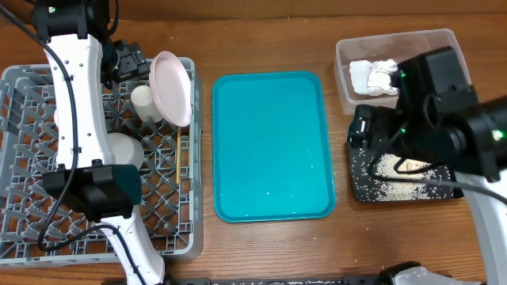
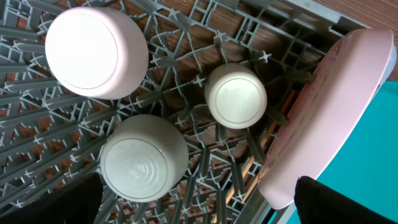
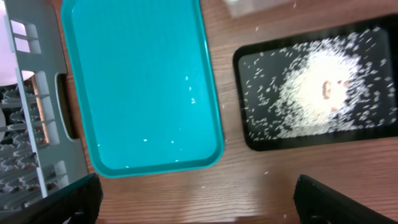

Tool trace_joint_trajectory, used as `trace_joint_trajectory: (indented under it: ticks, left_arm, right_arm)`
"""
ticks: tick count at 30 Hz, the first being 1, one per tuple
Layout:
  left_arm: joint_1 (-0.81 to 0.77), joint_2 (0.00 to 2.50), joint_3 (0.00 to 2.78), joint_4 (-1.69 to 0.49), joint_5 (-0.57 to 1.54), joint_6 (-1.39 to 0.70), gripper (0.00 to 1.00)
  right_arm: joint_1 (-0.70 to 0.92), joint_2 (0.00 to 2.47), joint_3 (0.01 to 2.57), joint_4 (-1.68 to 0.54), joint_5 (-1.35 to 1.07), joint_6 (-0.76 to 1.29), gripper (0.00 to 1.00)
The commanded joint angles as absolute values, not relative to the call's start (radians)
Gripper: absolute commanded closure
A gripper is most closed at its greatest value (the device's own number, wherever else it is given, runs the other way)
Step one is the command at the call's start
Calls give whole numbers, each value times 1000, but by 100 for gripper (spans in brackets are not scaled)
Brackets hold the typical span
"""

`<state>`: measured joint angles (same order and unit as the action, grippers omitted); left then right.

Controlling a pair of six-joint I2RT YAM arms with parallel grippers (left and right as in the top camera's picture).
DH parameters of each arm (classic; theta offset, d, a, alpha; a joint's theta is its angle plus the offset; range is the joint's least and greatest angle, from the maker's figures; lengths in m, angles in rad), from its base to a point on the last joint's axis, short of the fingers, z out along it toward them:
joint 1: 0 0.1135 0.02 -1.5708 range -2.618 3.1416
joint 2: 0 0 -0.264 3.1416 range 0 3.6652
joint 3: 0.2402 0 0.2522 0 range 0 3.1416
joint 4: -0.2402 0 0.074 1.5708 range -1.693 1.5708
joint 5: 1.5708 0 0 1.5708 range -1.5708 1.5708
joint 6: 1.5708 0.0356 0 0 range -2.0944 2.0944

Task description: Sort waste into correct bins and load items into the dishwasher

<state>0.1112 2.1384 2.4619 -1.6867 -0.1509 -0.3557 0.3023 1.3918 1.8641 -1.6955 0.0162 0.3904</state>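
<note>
The grey dish rack (image 1: 24, 87) stands at the left. In it a pinkish saucer (image 1: 173, 85) stands on edge against the right wall, and a small white cup (image 2: 236, 96), a pale bowl (image 2: 143, 158) and another round white dish (image 2: 96, 53) lie upturned. Thin wooden sticks (image 2: 247, 173) lie by the saucer. My left gripper (image 2: 199, 208) hangs open and empty above them; it also shows in the overhead view (image 1: 127, 62). My right gripper (image 3: 199, 202) is open and empty over bare table in front of the black tray (image 3: 249, 134), which holds rice crumbs (image 3: 317, 93). The clear tub (image 1: 348, 79) holds the napkin (image 1: 374, 76). The red wrapper is out of view.
The teal tray (image 1: 273, 146) lies between the rack and the bins, with a few crumbs on it (image 3: 189, 96). Stray crumbs dot the wood near the black tray. My right arm covers part of the black tray in the overhead view.
</note>
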Motion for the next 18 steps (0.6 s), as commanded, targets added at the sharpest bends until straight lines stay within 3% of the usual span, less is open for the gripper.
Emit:
trace_joint_trajectory:
  ticks: [1,9,18]
  left_arm:
    - [104,2131,2482,-1687,-157,-337,0]
    - [104,2131,2482,-1687,-157,-336,0]
    - [104,2131,2482,-1687,-157,-336,0]
  right_arm:
    - [300,1330,1864,-1694,68,358,0]
    - [295,1207,1646,-1611,104,344,0]
    - [253,912,1142,-1104,24,316,0]
